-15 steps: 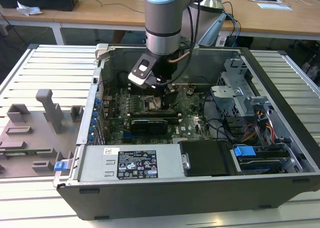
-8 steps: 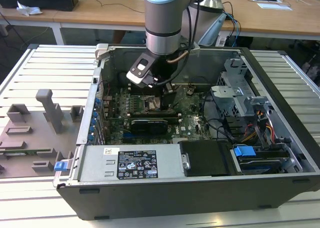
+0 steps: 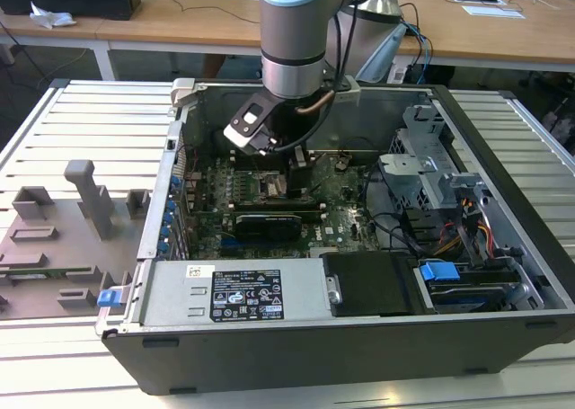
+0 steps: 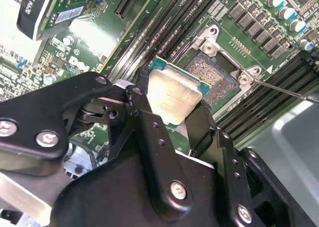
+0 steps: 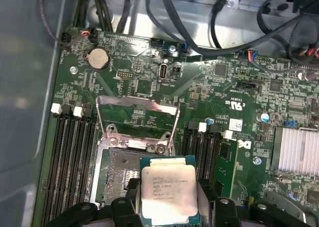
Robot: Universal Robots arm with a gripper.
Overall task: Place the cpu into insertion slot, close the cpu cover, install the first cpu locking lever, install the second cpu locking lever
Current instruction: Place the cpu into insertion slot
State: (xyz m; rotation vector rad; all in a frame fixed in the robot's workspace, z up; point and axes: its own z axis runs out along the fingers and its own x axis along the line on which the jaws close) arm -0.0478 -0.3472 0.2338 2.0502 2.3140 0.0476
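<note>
Fingers [image 4: 149, 132] clamp the silver-topped, green-edged cpu [image 5: 168, 192] over the dark insertion slot [image 5: 117, 169].

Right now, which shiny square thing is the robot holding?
The flat silver-grey square cpu chip, pinched by the black end effector; the windowed metal cover frame stands open, untouched.

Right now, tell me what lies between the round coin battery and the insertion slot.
The cpu cover, swung open, lies between the coin battery and the insertion slot, in the first wrist view.
</note>
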